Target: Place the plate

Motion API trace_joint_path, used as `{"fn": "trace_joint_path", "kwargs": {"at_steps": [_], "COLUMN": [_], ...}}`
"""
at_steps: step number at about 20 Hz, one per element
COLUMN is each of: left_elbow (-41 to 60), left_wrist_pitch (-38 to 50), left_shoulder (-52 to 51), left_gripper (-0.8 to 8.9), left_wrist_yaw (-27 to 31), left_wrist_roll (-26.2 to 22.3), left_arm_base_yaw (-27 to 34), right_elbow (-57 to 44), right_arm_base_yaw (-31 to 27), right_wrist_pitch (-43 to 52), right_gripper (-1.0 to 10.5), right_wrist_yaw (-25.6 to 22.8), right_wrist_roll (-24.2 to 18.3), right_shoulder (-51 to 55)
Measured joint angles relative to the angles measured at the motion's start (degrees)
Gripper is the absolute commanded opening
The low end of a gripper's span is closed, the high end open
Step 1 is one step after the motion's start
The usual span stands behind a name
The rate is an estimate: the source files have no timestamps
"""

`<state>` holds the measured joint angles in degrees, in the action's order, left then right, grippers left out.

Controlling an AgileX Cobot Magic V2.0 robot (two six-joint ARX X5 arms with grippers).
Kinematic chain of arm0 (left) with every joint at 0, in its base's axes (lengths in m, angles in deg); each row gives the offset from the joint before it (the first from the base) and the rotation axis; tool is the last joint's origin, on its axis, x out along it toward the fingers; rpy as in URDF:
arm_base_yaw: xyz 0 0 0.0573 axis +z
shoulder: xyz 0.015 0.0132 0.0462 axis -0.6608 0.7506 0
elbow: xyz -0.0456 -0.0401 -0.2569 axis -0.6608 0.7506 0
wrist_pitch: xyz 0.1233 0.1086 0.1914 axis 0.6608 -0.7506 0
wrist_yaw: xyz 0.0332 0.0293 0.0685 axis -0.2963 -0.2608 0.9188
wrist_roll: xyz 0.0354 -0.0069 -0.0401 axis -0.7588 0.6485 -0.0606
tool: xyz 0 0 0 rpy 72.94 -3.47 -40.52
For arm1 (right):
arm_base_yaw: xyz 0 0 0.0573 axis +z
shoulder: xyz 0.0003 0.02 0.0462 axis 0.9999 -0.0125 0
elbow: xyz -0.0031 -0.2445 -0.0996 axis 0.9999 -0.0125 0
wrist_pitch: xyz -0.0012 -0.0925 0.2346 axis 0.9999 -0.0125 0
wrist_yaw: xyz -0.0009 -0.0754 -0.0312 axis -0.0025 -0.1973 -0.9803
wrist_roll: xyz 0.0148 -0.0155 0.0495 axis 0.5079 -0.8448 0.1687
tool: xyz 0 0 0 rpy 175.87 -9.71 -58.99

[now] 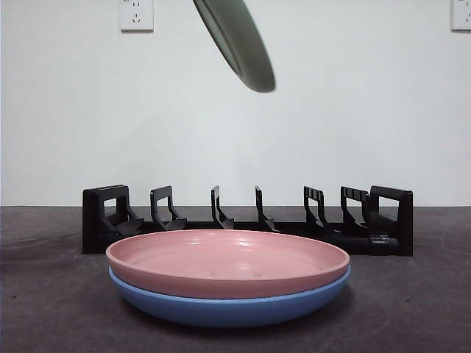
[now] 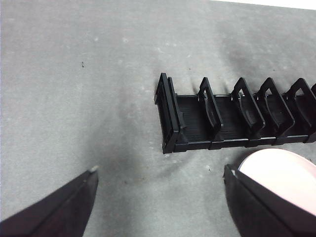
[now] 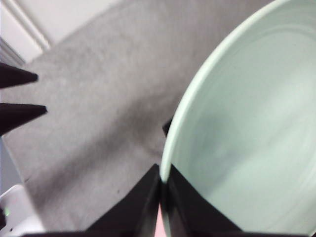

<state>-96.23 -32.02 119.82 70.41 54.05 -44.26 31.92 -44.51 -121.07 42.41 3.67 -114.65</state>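
Observation:
My right gripper [image 3: 162,180] is shut on the rim of a pale green plate [image 3: 247,133]. It holds the plate tilted high in the air, and in the front view the plate [image 1: 239,40] hangs above the middle of the black slotted rack [image 1: 103,220]. My left gripper [image 2: 160,173] is open and empty, above the table next to one end of the rack [image 2: 227,121]. A pink plate [image 1: 228,261] lies stacked on a blue plate [image 1: 228,309] in front of the rack. The pink plate's edge [image 2: 281,173] shows by my left gripper's finger.
The grey table [image 1: 44,294] reaches back to a white wall with power sockets [image 1: 137,15]. Two black pointed tips [image 3: 19,113] show at the side of the right wrist view. I cannot tell what they belong to.

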Motion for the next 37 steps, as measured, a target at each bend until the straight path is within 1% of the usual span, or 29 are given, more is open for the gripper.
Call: {"fn": "trace_joint_path", "kwargs": {"at_steps": [3,6,9,11,13,16,18,20,23,26,30,34,37], "left_elbow": [0.0,0.0,0.0,0.0,0.0,0.0,0.0,0.0,0.0,0.0,0.0,0.0,0.0], "left_wrist_pitch": [0.0,0.0,0.0,0.0,0.0,0.0,0.0,0.0,0.0,0.0,0.0,0.0,0.0], "left_shoulder": [0.0,0.0,0.0,0.0,0.0,0.0,0.0,0.0,0.0,0.0,0.0,0.0,0.0], "left_gripper": [4.06,4.06,4.06,4.06,4.06,4.06,4.06,4.06,4.06,4.06,4.06,4.06,4.06], "left_wrist_yaw": [0.0,0.0,0.0,0.0,0.0,0.0,0.0,0.0,0.0,0.0,0.0,0.0,0.0], "left_wrist_roll": [0.1,0.1,0.1,0.2,0.1,0.1,0.1,0.1,0.2,0.2,0.1,0.1,0.1], "left_arm_base_yaw": [0.0,0.0,0.0,0.0,0.0,0.0,0.0,0.0,0.0,0.0,0.0,0.0,0.0], "right_elbow": [-14.3,-26.9,-38.0,-44.2,-48.4,-49.8,-49.8,-49.8,-49.8,-49.8,-49.8,-49.8,-49.8], "right_arm_base_yaw": [3.8,7.5,11.1,13.0,15.2,18.5,20.3,22.5,26.2,28.4,29.9,30.2,30.2], "right_wrist_pitch": [9.6,16.4,19.8,19.7,16.6,6.1,0.5,-2.3,-2.8,-2.9,-2.7,-2.3,0.0], "right_gripper": [0.1,0.1,0.1,0.1,0.1,0.1,0.1,0.1,0.1,0.1,0.1,0.1,0.2], "right_wrist_yaw": [-4.2,-10.5,-16.7,-18.9,-22.6,-29.4,-32.1,-32.3,-32.3,-32.1,-31.3,-27.8,-25.8], "right_wrist_roll": [-0.5,-1.4,-3.3,-4.4,-6.0,-9.0,-11.9,-15.1,-19.5,-21.8,-24.7,-28.1,-31.0], "right_shoulder": [8.2,15.7,23.9,28.6,31.9,34.0,34.5,34.5,33.7,29.7,21.9,15.4,12.2]}}
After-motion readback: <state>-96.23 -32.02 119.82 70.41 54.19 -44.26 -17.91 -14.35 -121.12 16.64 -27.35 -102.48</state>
